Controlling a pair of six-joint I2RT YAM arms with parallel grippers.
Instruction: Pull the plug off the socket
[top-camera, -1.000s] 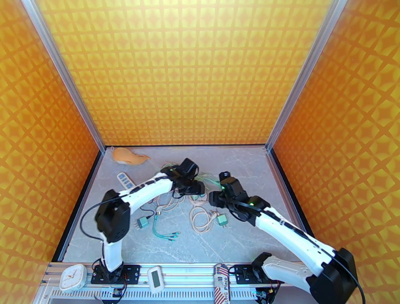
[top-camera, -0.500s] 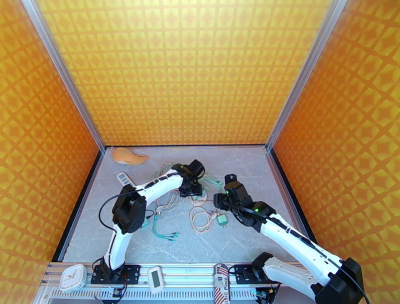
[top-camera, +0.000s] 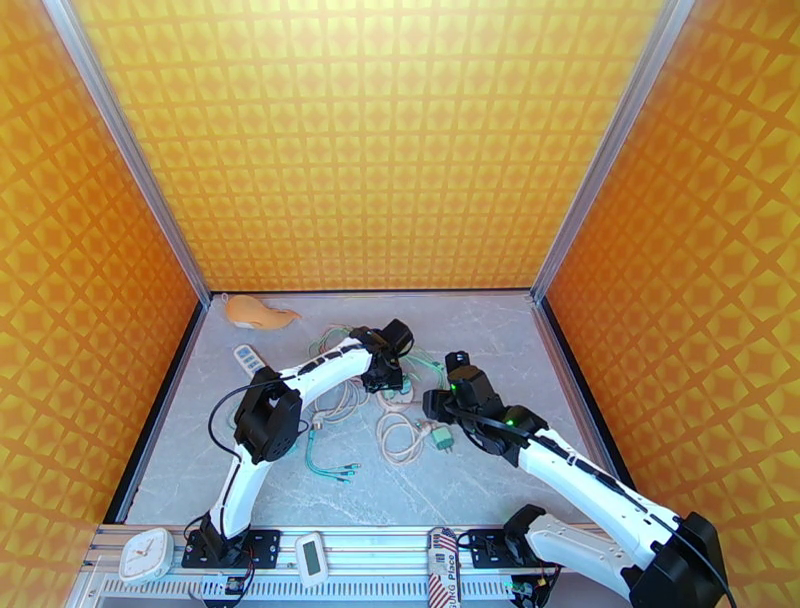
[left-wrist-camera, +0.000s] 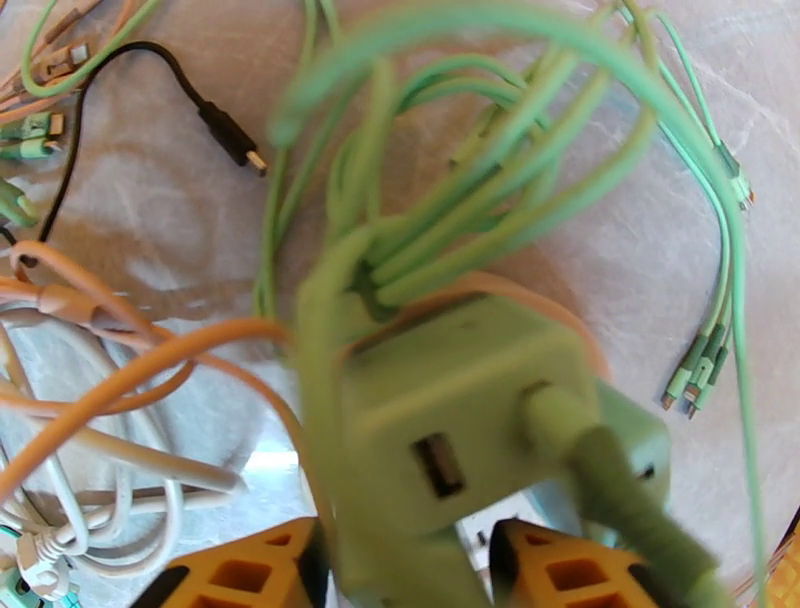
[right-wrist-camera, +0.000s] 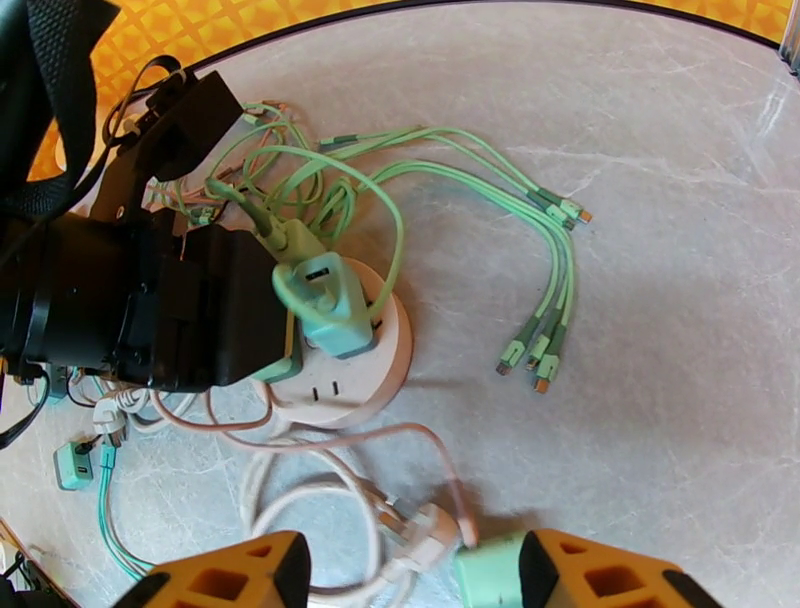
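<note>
Left elbow swung inward, left pincer (left-wrist-camera: 405, 565) clamping plug (left-wrist-camera: 450, 420) on socket (right-wrist-camera: 340, 392)

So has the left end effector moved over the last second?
Yes, slightly. The left end effector shifted right, away from the peach-coloured curved object at the back-left corner.
</note>
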